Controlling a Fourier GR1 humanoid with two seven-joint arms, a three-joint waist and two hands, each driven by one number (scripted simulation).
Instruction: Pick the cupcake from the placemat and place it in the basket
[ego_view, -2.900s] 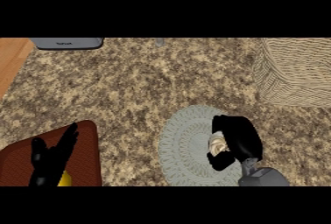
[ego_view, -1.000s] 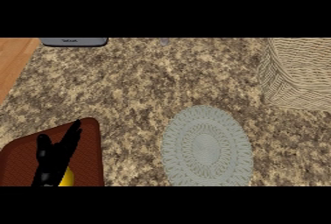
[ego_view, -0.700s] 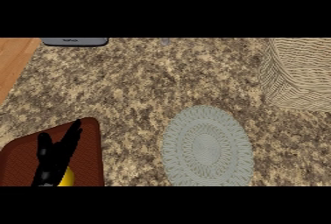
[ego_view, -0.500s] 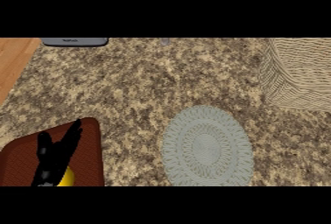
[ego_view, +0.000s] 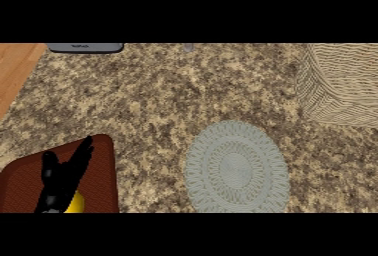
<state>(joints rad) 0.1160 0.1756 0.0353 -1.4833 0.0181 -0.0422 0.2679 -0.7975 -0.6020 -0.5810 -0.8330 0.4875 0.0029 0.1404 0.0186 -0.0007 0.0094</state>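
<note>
The grey round placemat (ego_view: 236, 170) lies bare on the granite counter at lower middle; no cupcake shows on it or anywhere else. The woven basket (ego_view: 341, 82) stands at the right edge, part of its inside in view. My left hand (ego_view: 63, 180) rests open at lower left, fingers straight, over a brown board. My right hand is not in view.
A brown cutting board (ego_view: 44, 182) sits at lower left with something yellow (ego_view: 75, 204) beside my left hand. A grey device (ego_view: 85, 47) lies at the counter's far edge. A wooden strip (ego_view: 15, 70) borders the counter on the left.
2.9 s ago my right hand was curled over the cupcake on the placemat; since 1.0 s ago both are gone from view. The left hand has stayed still.
</note>
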